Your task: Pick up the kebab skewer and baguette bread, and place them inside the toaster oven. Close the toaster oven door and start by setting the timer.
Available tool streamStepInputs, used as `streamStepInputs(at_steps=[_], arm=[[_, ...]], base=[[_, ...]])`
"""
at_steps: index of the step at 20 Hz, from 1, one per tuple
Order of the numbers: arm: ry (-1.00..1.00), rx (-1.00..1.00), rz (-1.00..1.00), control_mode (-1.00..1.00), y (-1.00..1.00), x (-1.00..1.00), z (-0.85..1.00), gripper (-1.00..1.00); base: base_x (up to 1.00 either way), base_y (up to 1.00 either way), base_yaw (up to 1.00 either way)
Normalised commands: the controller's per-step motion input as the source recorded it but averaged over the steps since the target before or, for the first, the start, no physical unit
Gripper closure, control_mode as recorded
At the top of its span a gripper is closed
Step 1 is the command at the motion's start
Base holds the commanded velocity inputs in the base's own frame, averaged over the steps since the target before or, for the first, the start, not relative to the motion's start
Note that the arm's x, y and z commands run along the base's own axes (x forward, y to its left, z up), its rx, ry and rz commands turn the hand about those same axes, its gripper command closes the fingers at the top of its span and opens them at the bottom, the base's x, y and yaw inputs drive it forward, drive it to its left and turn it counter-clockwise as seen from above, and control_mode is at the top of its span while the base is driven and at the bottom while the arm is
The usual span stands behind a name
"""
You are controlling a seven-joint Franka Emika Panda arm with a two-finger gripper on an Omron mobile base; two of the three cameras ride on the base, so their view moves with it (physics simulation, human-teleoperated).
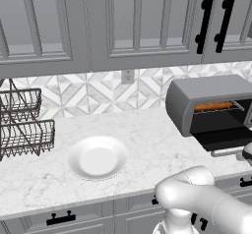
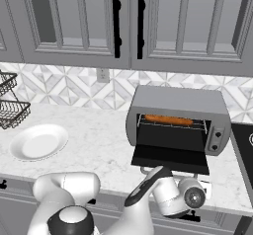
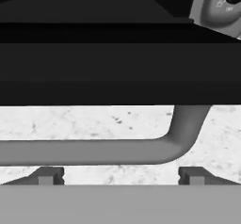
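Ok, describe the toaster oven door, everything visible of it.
The toaster oven door is a black glass panel, swung fully down and lying roughly flat, jutting forward from the toaster oven over the marble counter. It is hinged along the oven's lower front edge. A thin grey bar handle runs along its outer edge, bending in to meet the door. The open hand sits just before that handle, without gripping it.

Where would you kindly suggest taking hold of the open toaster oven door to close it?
Probably by the bar handle along the free front edge of the toaster oven door, coming from below and in front. The door lies folded down flat, and the handle stands off its edge, leaving a gap for the open end effector.
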Motion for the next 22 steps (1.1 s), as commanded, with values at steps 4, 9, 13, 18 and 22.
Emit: streamStepInputs(at_steps=[4,9,13,18,22], arm=[[-0.02,0.00,0.00,-1.00,0.03,0.09,0.28,-1.00],[-0.05,0.01,0.00,-1.00,0.00,0.10,0.40,-1.00],[-0.05,0.02,0.00,-1.00,0.00,0.19,0.42,-1.00],[-0.05,0.02,0.00,-1.00,0.00,0.25,0.39,-1.00],[-0.09,0.03,0.00,-1.00,0.00,0.21,0.48,-1.00]], base=[[0.00,0.00,0.00],[0.00,0.00,0.00],[0.00,0.00,0.00],[0.00,0.00,0.00],[0.00,0.00,0.00]])
